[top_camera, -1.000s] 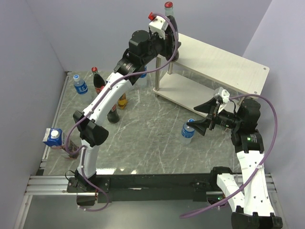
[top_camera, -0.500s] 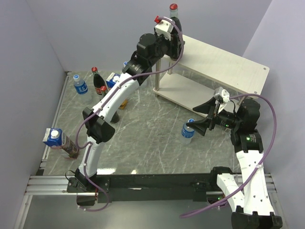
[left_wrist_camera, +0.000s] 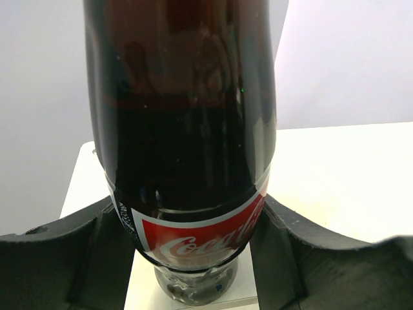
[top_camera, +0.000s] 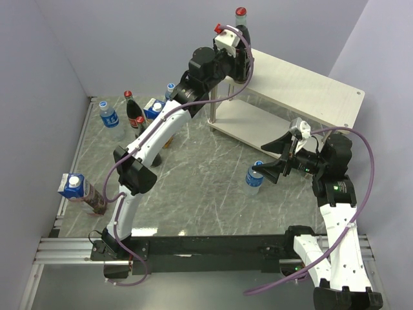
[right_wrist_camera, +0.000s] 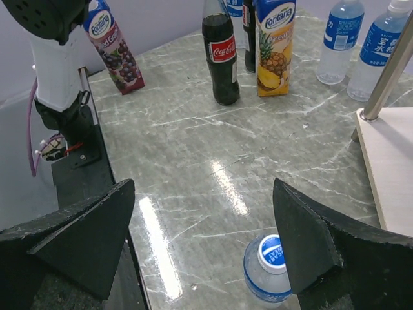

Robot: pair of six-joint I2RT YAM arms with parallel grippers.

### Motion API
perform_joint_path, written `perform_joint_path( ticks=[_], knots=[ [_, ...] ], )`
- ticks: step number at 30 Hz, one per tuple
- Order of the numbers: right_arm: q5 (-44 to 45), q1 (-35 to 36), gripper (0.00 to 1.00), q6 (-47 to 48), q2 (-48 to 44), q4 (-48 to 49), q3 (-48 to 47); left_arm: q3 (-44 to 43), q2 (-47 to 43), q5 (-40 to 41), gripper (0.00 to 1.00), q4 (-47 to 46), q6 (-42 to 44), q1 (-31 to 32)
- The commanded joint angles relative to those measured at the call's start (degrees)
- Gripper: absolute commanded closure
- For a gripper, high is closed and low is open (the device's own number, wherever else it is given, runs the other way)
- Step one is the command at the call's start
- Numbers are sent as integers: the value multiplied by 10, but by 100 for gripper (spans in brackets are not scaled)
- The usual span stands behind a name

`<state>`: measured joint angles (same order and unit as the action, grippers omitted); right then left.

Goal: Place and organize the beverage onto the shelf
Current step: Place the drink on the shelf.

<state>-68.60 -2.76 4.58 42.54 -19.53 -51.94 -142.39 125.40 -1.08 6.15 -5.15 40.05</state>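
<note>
Right fingers (right_wrist_camera: 84,239) spread wide, hovering over water bottle (right_wrist_camera: 270,270) standing on bench (right_wrist_camera: 193,129), nothing gripped. Far side: left fingers (left_wrist_camera: 90,252) pinching cola bottle (left_wrist_camera: 187,129) at shelf (top_camera: 303,81) top corner. Lower straight, seat base flat, well in from edge, then release. Bottle upright, dark, full, red cap.

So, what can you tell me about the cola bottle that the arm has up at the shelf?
The cola bottle is clear glass filled with dark drink, with a red cap and a red label in white script low on its body. It stands upright, clamped between the left gripper's black fingers at label height, over the left end of the shelf's top board. Whether its base rests on the board I cannot tell.
</note>
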Motion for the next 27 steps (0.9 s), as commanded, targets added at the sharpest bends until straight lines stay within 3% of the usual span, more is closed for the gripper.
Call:
perform_joint_path(
  ticks=[1,14,27],
  knots=[
    [3,4,7,7,-5,18,1,-38,-31,0,99,-106,13,9],
    [0,3,7,3,-10,23,3,-16,-15,-21,92,-113,-5,13],
    [-1,3,7,2,-10,23,3,-9,-1,-30,69,-120,-12,13]
  ],
)
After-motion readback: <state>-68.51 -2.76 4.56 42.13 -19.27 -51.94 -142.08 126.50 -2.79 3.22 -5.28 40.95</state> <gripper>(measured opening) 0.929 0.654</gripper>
